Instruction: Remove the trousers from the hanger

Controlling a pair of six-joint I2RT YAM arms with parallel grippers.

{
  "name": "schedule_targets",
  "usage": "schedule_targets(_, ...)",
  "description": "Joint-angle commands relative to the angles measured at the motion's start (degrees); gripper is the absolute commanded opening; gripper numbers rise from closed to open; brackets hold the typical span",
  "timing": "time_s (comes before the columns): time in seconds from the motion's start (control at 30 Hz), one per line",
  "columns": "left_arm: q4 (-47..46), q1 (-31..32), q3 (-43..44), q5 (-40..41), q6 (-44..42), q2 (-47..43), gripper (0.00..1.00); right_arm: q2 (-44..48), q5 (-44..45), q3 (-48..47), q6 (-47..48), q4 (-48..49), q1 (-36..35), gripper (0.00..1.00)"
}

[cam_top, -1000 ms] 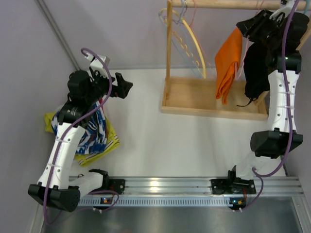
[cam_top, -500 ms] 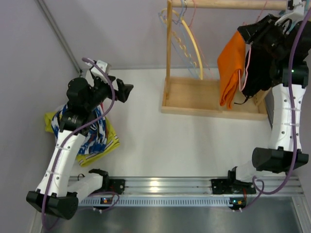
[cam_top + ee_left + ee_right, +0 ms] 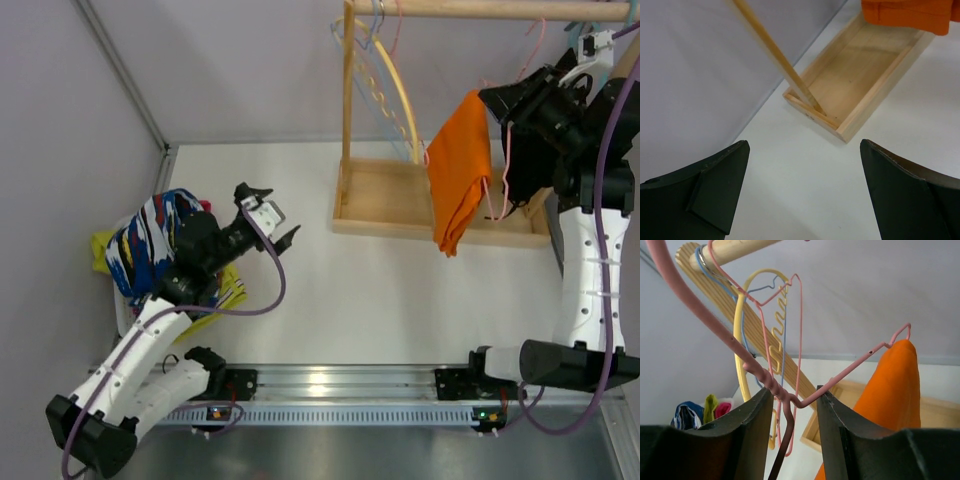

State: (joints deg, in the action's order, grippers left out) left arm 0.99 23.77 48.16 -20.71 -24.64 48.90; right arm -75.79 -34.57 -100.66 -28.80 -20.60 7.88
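Note:
The orange trousers (image 3: 458, 170) hang folded over a pink wire hanger (image 3: 507, 160) at the right end of the wooden rack. My right gripper (image 3: 505, 100) is shut on the hanger's twisted neck (image 3: 771, 386), just below its hook. The trousers drape beside the jaws (image 3: 895, 390). My left gripper (image 3: 272, 215) is open and empty, high over the white table left of the rack. Its wrist view shows the rack's base tray (image 3: 865, 75) and the trousers' lower edge (image 3: 905, 12) ahead.
The wooden rack has a top rod (image 3: 470, 8), an upright post (image 3: 348, 100) and a base tray (image 3: 400, 205). Empty yellow, blue and pink hangers (image 3: 395, 90) hang at its left end. A black garment (image 3: 530, 165) hangs behind the right arm. A pile of clothes (image 3: 160, 250) lies at the left.
My left arm swung down and right, off the clothes pile, toward the table's middle. My right gripper has drawn the hanger and trousers toward me, away from the black garment.

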Motion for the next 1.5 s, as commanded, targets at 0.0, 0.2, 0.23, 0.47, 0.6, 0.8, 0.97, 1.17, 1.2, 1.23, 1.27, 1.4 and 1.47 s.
schedule_targets(0.0,-8.19,6.09,-4.03,3.29,-11.9,-1.18,0.99,7.14,2.57,0.28,-1.0,8.83,-0.58,0.0)
schedule_targets(0.2,-17.07,23.58,-7.47,11.46,-12.26,1.88,0.95,13.29,6.61,6.42,-4.51,6.54,-0.58,0.0)
schedule_targets(0.23,-18.21,29.0,-7.56,14.96,-12.62,2.77,0.94,13.91,7.23,7.23,-5.12,6.28,-0.58,0.0)
schedule_targets(0.47,-28.85,43.37,-2.65,20.17,-2.45,12.69,0.95,18.91,8.81,13.12,-8.98,6.53,-0.67,0.0)
schedule_targets(0.6,-30.79,46.97,4.56,24.47,11.34,20.51,0.94,20.33,10.21,14.53,-9.96,4.79,-0.85,0.0)
schedule_targets(0.8,-30.88,51.81,15.19,30.19,18.65,28.51,0.91,23.58,13.12,17.34,-12.51,4.43,-1.11,0.0)
schedule_targets(0.97,-30.79,53.13,21.17,33.28,22.09,33.96,0.88,25.16,14.61,18.13,-13.92,3.55,-1.9,0.0)
schedule_targets(1.17,-30.7,53.49,25.31,33.45,24.47,39.67,0.88,25.43,13.91,17.61,-15.15,2.85,-2.17,0.0)
schedule_targets(1.2,-30.7,53.49,26.79,33.89,24.47,40.56,0.88,25.43,13.74,17.61,-15.24,2.85,-2.17,0.0)
schedule_targets(1.23,-30.79,53.49,27.68,34.59,24.47,41.44,0.88,25.6,13.3,17.52,-15.06,2.59,-2.25,0.0)
schedule_targets(1.27,-30.79,53.49,28.3,35.81,24.47,42.66,0.88,25.69,13.21,17.26,-14.97,2.32,-2.25,0.0)
schedule_targets(1.4,-30.79,53.49,30.06,35.48,24.47,44.26,0.88,26.22,12.95,17.43,-14.53,2.23,-2.25,0.0)
schedule_targets(1.47,-30.79,53.49,30.5,35.74,24.38,44.96,0.88,26.31,12.51,17.43,-14.45,1.88,-2.25,0.0)
